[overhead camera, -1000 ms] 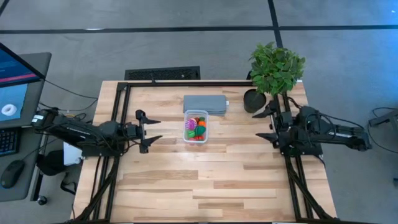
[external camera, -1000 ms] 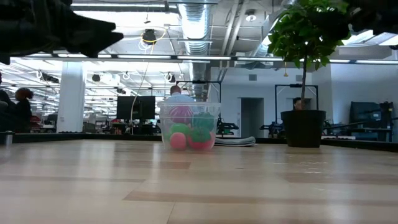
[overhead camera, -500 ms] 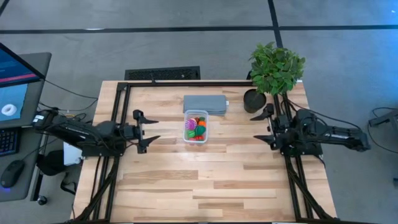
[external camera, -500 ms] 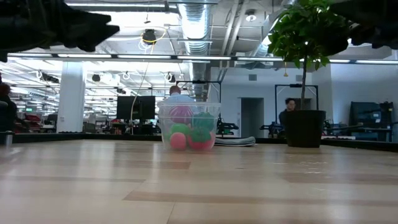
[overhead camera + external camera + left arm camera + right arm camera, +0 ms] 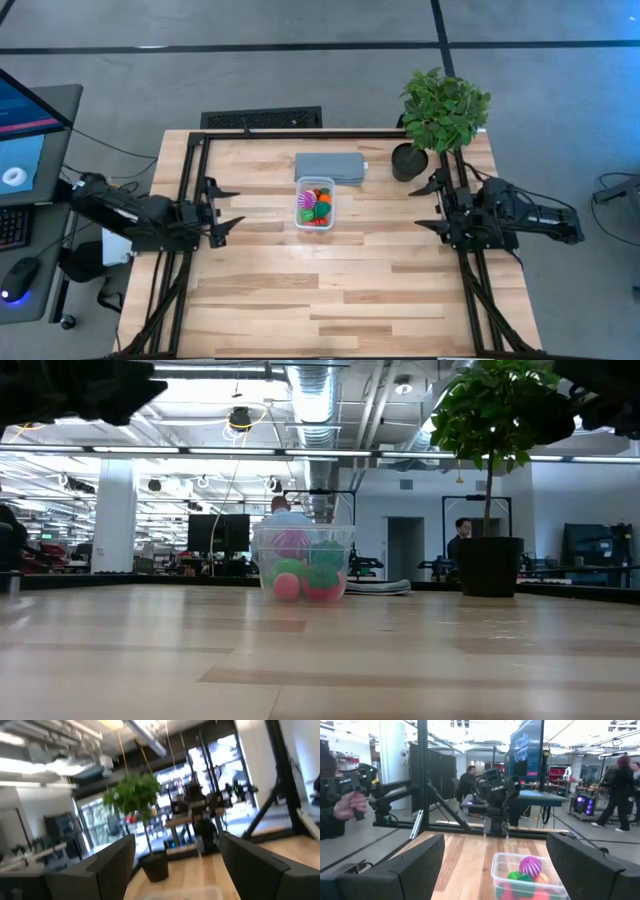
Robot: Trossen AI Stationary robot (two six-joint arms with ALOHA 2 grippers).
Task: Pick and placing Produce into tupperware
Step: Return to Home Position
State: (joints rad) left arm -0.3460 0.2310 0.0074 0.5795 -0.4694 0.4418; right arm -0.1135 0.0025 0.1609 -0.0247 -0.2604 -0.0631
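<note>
The tupperware [image 5: 315,203], a clear tub, stands on its base mid-table with the produce [image 5: 316,207] inside: red, green, orange and pink pieces and a spiky purple ball [image 5: 530,865]. The low view shows the tupperware [image 5: 304,561] with that produce [image 5: 306,576] piled in it. My left gripper [image 5: 224,205] is open at the table's left edge, well clear of the tub. My right gripper [image 5: 429,204] is open at the right edge, also clear. Both point toward the tub and hold nothing.
A flat grey pad [image 5: 329,167] lies just beyond the tub. A potted plant [image 5: 440,115] stands at the far right corner, close to my right arm. Black frame rails [image 5: 185,200] run along both sides. A monitor [image 5: 25,130] sits left of the table.
My left gripper has drawn back toward the table's left edge, away from the tub, and stays open. My right gripper has held its place apart from a slight sink. The tub and produce have not moved.
</note>
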